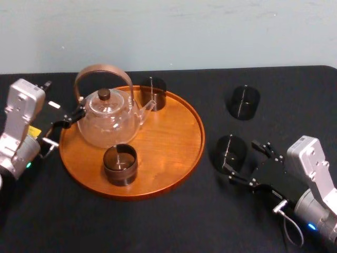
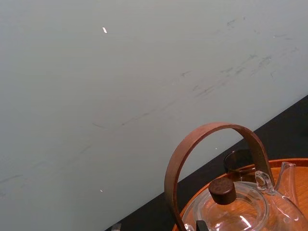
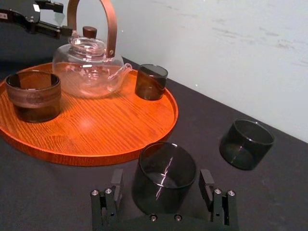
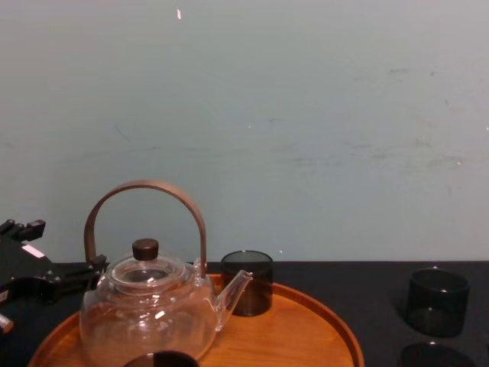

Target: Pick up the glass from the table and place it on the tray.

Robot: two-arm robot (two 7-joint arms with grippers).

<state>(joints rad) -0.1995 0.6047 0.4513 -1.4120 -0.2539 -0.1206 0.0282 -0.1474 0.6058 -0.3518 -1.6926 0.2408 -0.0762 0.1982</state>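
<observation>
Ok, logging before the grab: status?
Right gripper open, straddling nearer glass on table. Left gripper open by teapot. Tray holds teapot, two glasses; space free.

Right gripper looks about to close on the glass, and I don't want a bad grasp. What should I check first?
1. The near glass sits between the right gripper's fingers: ok.
2. The right gripper is open, gaps both sides: ok.
3. Glass upright on the table: ok.
4. The far glass stands apart from the gripper: ok.
5. Bare space on the tray facing the glass: ok.
6. The left gripper by the teapot, off the path: ok.
</observation>
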